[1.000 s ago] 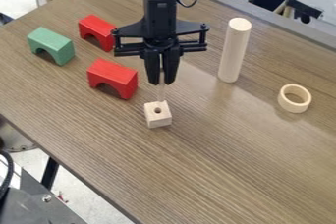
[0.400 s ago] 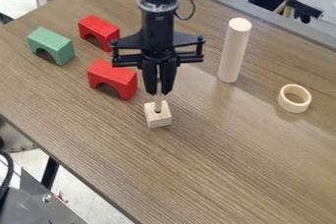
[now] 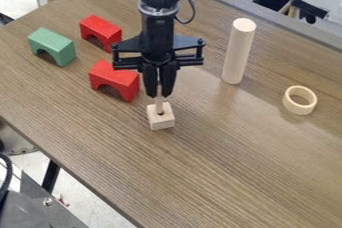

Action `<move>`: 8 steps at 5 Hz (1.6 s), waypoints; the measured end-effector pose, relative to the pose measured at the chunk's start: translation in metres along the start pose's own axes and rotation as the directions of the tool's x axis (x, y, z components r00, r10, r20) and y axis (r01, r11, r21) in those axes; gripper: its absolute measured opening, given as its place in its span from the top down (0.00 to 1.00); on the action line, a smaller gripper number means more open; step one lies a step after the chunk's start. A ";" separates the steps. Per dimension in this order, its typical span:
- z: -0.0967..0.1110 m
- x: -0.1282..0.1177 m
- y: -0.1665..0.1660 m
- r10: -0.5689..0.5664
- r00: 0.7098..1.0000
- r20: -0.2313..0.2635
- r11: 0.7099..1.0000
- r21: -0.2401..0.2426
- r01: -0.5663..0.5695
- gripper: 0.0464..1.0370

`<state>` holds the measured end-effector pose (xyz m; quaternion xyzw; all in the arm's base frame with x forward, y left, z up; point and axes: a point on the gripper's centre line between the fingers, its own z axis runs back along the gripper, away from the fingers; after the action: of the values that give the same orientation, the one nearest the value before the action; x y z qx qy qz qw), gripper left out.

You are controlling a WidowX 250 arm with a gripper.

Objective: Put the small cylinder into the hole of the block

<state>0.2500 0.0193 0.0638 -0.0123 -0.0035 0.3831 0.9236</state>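
The claw (image 3: 159, 95) came down.
It pinches the small cylinder (image 3: 159, 105), tip at the hole (image 3: 161, 113) in the block (image 3: 161, 122); a straight push may be next.

Our arm (image 3: 157, 29) at twelve o'clock
We point our gripper (image 3: 159, 95) toward six, its two fingers close together.

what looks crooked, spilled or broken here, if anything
Nothing stands out. The gripper holds the peg roughly upright at the hole of the block; whether its tip is in, I can't tell. The tall cylinder stands upright, and the ring looks whole.
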 end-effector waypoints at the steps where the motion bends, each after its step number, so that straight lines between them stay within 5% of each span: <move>1: -0.001 0.002 0.000 0.005 1.000 0.003 1.000 -0.002 -0.005 0.93; 8: -0.007 -0.019 -0.011 -0.024 0.999 0.022 0.999 0.023 0.024 0.93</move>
<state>0.2443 -0.0018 0.0568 0.0027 -0.0095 0.3721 0.9282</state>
